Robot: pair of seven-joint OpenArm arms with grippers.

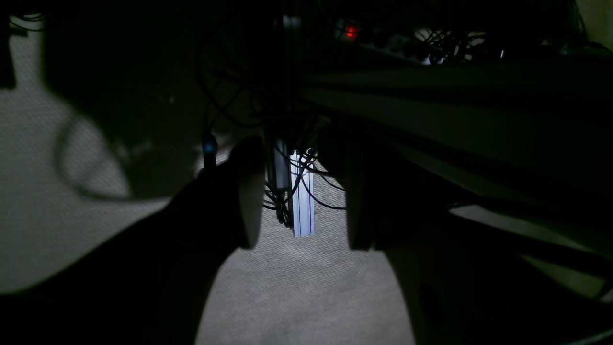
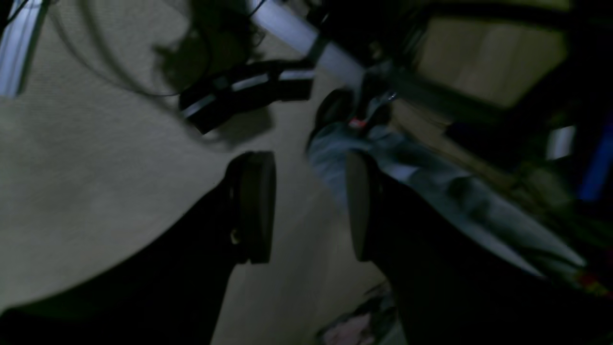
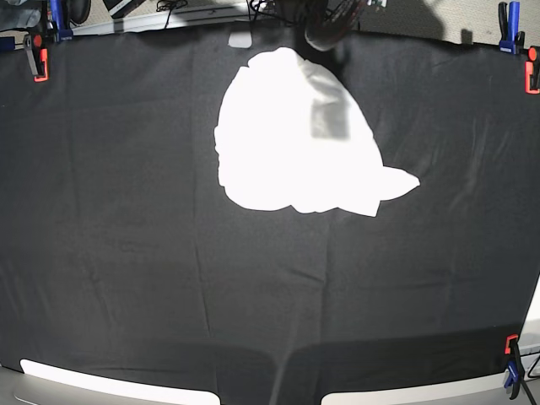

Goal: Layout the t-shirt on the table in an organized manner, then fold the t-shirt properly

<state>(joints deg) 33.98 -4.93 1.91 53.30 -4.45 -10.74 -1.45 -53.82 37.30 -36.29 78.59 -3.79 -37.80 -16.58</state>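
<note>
White t-shirt (image 3: pixel 295 135) crumpled on black table (image 3: pixel 126 253)

Dim, blurred wrist views; overexposed base view

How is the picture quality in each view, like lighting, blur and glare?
Base view: the white crumpled t-shirt is blown out, no print visible, against the black cloth table. Left wrist view: very dark, mostly silhouettes. Right wrist view: dim and motion-blurred.

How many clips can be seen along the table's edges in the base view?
6: two at the far left corner, two at the far right corner, two at the near right corner. Others may be hidden.
</note>
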